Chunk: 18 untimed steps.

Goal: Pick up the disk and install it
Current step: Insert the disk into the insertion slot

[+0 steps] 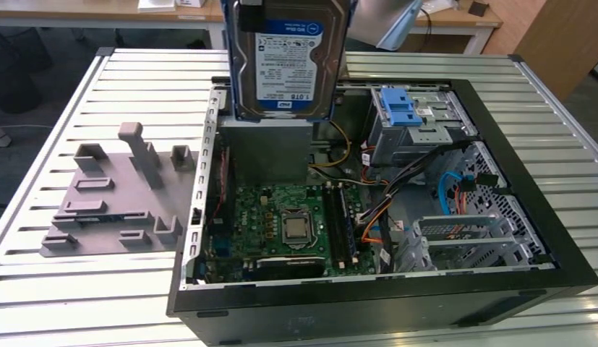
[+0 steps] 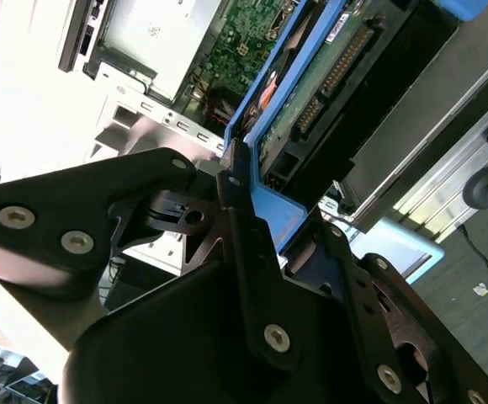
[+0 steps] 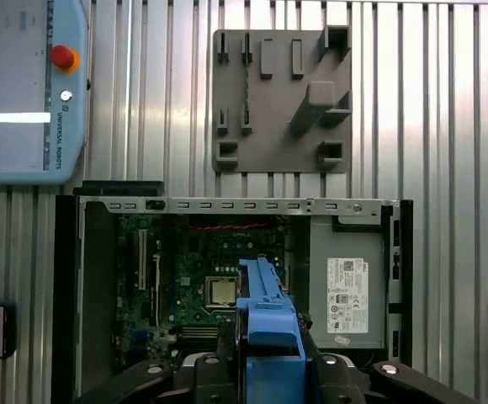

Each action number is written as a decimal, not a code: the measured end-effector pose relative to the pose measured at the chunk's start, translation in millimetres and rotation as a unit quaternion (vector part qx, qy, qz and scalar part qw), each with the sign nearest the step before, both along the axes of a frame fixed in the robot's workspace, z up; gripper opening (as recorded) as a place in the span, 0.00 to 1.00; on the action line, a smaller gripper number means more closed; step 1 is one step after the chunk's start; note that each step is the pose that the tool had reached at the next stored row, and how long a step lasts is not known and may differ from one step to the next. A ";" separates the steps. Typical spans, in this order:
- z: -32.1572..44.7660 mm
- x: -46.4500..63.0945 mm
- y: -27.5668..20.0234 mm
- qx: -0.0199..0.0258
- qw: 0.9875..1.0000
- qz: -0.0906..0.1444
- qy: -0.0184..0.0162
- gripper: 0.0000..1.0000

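Second wrist view showed you the black gripper [image 2: 265, 206] clamped tight on the end of the blue plastic frame that runs round the disk [image 2: 328, 76], a flat rectangular silver hard drive with its green circuit side towards that camera. In the exterior view the disk [image 1: 284, 58] hung upright in the air above the far wall of the open black computer case [image 1: 376, 303]. Its white-and-blue label faced the camera and blue frame strips ran down both long edges.

You could judge the pick-up done and the carry in hand, with nothing yet seated. Installing would probably call for squaring the frame to the grey metal drive cage with blue latches [image 1: 410, 116] near the case's far corner, clear of the loose orange and blue cables [image 1: 453, 191]. The grey moulded plastic holder [image 1: 116, 195] lay beside the case on the slatted metal table [image 1: 87, 303], towards the exterior view's left edge.
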State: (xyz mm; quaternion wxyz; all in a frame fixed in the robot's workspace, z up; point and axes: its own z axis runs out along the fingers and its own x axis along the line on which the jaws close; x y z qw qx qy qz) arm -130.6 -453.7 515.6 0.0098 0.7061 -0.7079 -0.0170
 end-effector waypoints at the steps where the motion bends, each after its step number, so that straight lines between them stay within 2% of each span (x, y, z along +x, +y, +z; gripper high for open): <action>1: -0.1 1.5 0.0 0.000 1.000 0.000 0.000 0.36; 14: -2.7 26.0 -2.0 0.000 1.000 0.000 0.000 0.36; 18: -4.2 27.9 -5.9 0.001 1.000 0.000 0.000 0.36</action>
